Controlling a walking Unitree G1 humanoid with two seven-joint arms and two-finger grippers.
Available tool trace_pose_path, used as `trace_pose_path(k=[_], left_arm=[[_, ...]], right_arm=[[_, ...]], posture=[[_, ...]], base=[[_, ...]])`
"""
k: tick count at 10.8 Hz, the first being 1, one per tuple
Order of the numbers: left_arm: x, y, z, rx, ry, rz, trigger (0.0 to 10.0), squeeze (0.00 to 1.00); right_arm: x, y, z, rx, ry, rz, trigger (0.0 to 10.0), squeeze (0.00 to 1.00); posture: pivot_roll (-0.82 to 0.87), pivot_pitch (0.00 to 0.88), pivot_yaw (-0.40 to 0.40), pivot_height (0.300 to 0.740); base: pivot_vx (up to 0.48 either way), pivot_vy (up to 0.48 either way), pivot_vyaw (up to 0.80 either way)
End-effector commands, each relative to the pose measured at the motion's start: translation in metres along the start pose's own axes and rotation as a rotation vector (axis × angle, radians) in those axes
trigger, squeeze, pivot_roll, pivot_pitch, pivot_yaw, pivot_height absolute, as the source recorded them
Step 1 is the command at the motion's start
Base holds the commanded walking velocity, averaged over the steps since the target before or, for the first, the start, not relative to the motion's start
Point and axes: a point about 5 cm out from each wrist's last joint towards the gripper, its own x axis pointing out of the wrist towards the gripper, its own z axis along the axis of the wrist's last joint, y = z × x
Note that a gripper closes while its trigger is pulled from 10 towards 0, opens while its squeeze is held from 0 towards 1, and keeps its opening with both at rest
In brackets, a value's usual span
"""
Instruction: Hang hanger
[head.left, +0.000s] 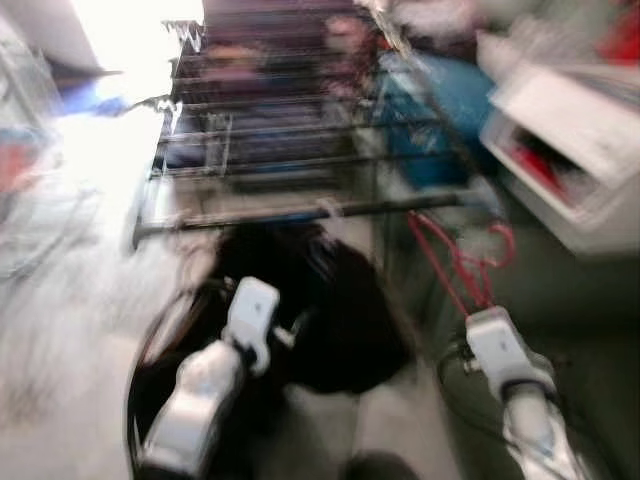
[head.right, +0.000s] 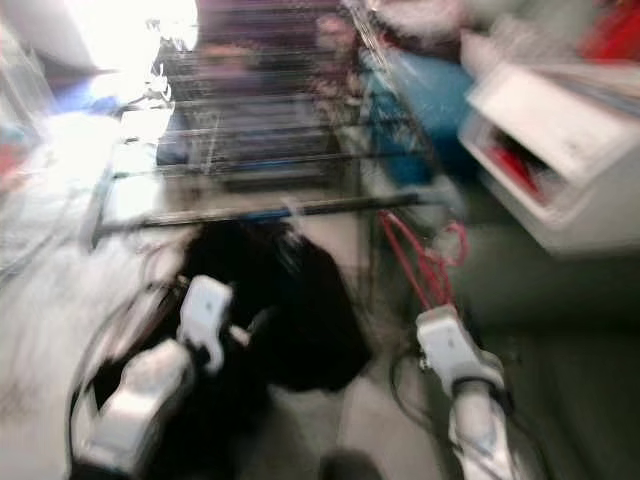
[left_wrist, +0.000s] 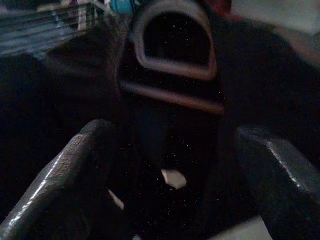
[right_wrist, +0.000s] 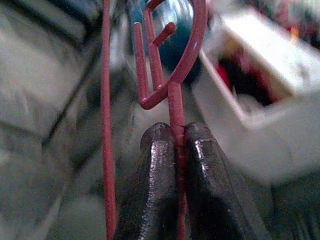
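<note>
A red plastic hanger (head.left: 455, 262) is pinched by one of its side bars, my right gripper (right_wrist: 175, 131) shut on it. The hook (right_wrist: 175, 60) points up past the fingertips. In the blurred head views the hanger rises from my right wrist (head.left: 497, 345) toward the right end of the front bar (head.left: 300, 212) of a wire drying rack (head.left: 290, 150). My left gripper (left_wrist: 175, 131) is open, its fingers (left_wrist: 75, 170) spread close over a black garment (head.left: 320, 310) that hangs or lies below that bar.
A white box or shelf unit (head.left: 570, 150) stands at the right, with a blue object (head.left: 430, 110) beside the rack. Pale floor (head.left: 60, 330) lies to the left. Bright light washes out the far left corner.
</note>
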Motion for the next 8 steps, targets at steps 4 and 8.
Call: trace_pose_path(k=[4, 8], left_arm=[[0.001, 0.001, 0.002, 0.017, -0.001, 0.004, 10.0, 0.00], [0.002, 0.001, 0.003, 0.017, -0.001, 0.003, 10.0, 0.00]], right_arm=[[0.014, 0.012, 0.006, 0.031, -0.002, 0.086, 10.0, 0.00], [0.049, 0.012, 0.013, 0.092, 0.057, 0.073, 10.0, 0.00]], posture=[[-0.07, 0.000, -0.006, 0.740], [-0.06, 0.000, -0.001, 0.740]], base=[[0.000, 0.000, 0.00], [0.000, 0.000, 0.00]])
